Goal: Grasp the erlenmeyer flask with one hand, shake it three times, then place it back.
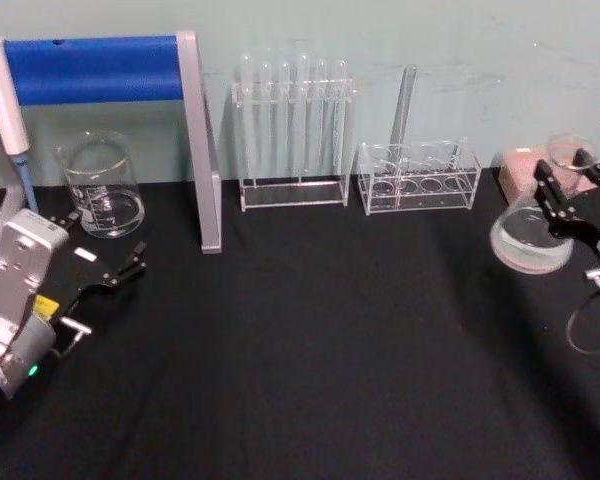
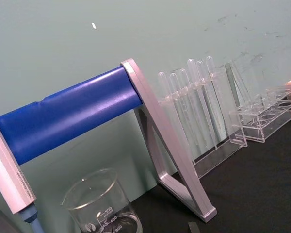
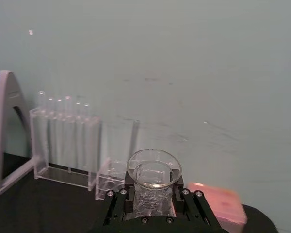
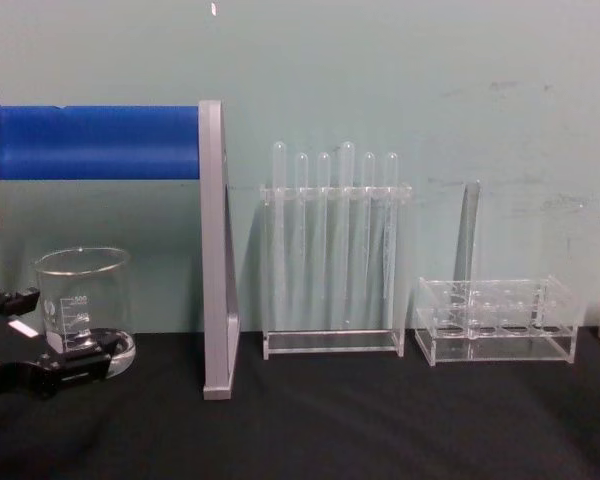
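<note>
1. One big black table (image 1: 310, 380) took up most of the scene, with a pale green wall right behind it.
2. A stand with a fat blue bar (image 1: 90, 68) and a grey A-shaped end frame (image 1: 202, 150) sat at the back on the robot's left.
3. The left arm was parked low on the left side of the table. Its left gripper (image 1: 130, 262) had its fingers apart with nothing between them, pointing toward the beaker but not touching it.
4. The tall clear rack (image 1: 292, 130) stood just right of the grey frame, with a row of test tubes (image 4: 325, 235) upright in it.
5. The low clear rack (image 1: 418, 180) sat right beside that, with a single tube (image 1: 407, 100) sticking up out of it.
6. A glass beaker (image 1: 100, 185) with printed graduations stood under the blue bar, near the left gripper.
7. The erlenmeyer flask (image 1: 528, 240) was over at the table's far right edge, tilted, wide base toward the middle of the table. I couldn't tell if the base was touching the cloth.
8. The right gripper (image 1: 572, 178) was clamped around the flask's neck, just under the flared rim, one finger on each side.
9. A small pink block (image 1: 520, 170) sat behind the flask, near the wall.
</note>
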`<state>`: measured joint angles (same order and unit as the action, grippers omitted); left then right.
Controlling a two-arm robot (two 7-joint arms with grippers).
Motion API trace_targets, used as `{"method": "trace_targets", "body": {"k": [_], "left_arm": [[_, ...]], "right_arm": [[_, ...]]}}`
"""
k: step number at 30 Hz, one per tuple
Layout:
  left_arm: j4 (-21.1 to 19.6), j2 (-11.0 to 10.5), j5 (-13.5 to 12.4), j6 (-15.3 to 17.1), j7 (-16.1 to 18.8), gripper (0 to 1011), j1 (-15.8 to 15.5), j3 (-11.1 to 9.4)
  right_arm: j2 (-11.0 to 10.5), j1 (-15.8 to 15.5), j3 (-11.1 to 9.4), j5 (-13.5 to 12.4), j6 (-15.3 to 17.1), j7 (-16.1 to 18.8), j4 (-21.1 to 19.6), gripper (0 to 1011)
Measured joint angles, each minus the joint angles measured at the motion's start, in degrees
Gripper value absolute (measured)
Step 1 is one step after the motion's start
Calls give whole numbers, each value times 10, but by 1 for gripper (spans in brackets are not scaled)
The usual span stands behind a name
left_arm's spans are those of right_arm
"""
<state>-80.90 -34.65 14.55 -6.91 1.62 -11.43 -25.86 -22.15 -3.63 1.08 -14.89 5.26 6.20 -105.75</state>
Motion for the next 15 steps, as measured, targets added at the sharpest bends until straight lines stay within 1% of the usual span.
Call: {"method": "trace_targets", "body": {"k": [3,6,10,11,13,15], "left_arm": [[0,0,0,0,0,1001,0,0],[0,0,0,0,0,1001,0,0],[0,0,0,0,0,1001,0,0],[0,0,0,0,0,1001,0,0],[0,0,0,0,0,1001,0,0],[0,0,0,0,0,1001,0,0]], "right_arm": [[2,14,10,1,1,15,11,449],[6,38,32,3,1,45,28,449],[10,56,53,3,1,71,42,448],[11,68,66,3,0,85,51,448],[13,80,80,2,0,100,60,449],[15,102,109,-2,-1,127,76,449]]}}
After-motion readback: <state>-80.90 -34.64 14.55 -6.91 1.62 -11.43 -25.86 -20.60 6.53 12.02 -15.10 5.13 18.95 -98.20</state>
